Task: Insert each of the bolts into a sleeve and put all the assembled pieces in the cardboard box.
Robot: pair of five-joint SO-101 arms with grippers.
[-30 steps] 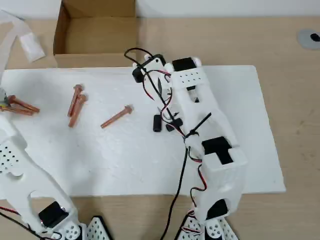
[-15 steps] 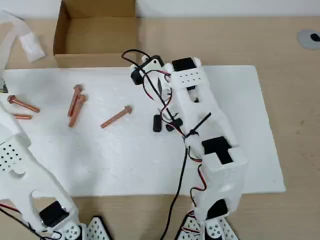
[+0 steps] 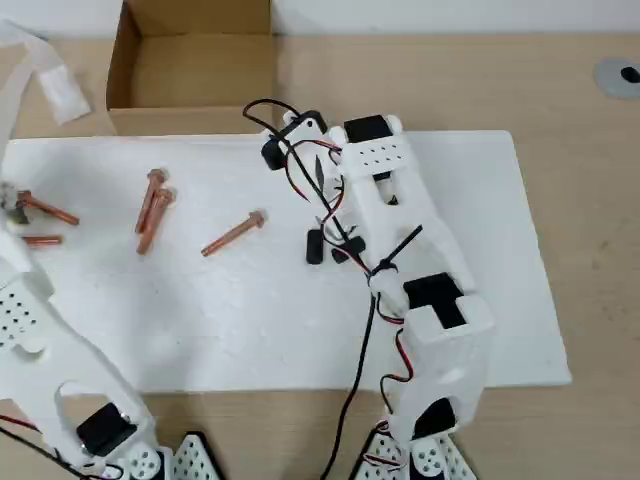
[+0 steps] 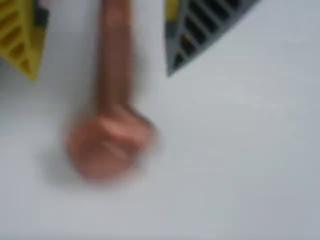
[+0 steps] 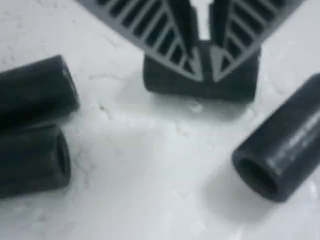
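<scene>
Left end effector [image 4: 100,72] agape, straddling bolt [image 4: 111,142]

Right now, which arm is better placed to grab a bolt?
Left. The left gripper is open astride a bolt on the foam sheet's left side. The right gripper sits shut over the black sleeves, with no bolt beside it.

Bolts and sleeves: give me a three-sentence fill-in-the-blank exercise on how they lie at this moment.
The high view shows ___ bolts lying on the white foam. In the right wrist view, ___ black sleeves lie on the foam. The left claw is ___ around a bolt.
Missing words: five; four; open.
</scene>
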